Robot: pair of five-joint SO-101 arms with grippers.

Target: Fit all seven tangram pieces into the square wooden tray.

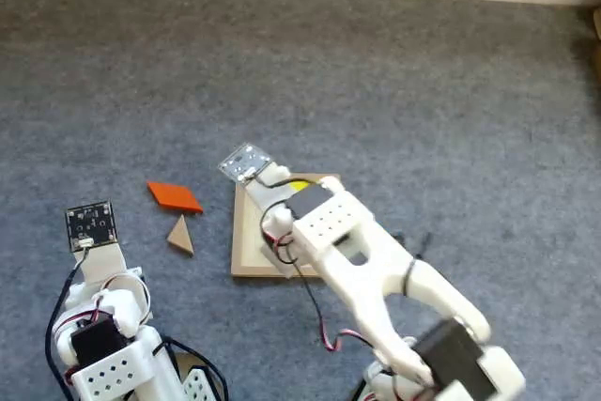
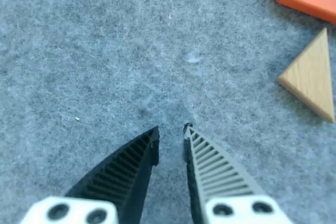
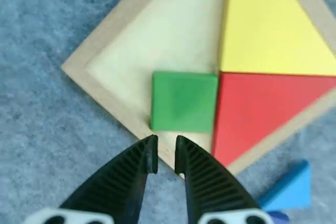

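The work surface is grey felt (image 2: 105, 51). In the high view, the left arm (image 1: 103, 345) stands at the near left edge. The right arm (image 1: 376, 269) reaches in from the near right and lies across the square wooden tray (image 3: 107, 31), covering most of its interior from above. One side rim and a sliver of yellow remain exposed. Two loose pieces lie on the felt between the left arm and the tray: a bare-wood triangle (image 1: 180, 235) and, just beyond it, an orange parallelogram (image 1: 175, 196). They are close together but not touching. A blue piece (image 3: 291, 190) lies on the felt just outside the tray, beside the wall that borders the red triangle (image 3: 262, 108). The tray is pale wood with a raised rim. It holds three pieces: a green square (image 3: 184, 102), set cornerwise to the walls with one edge against the red triangle, and a yellow triangle (image 3: 270, 30) meeting the red one edge to edge. The remaining floor is bare. The left claw (image 2: 171, 132) is over plain felt with its tips a narrow gap apart, gripping nothing. The right claw (image 3: 166, 153) is positioned over the tray rim just beside the green square, tips likewise slightly apart and empty.
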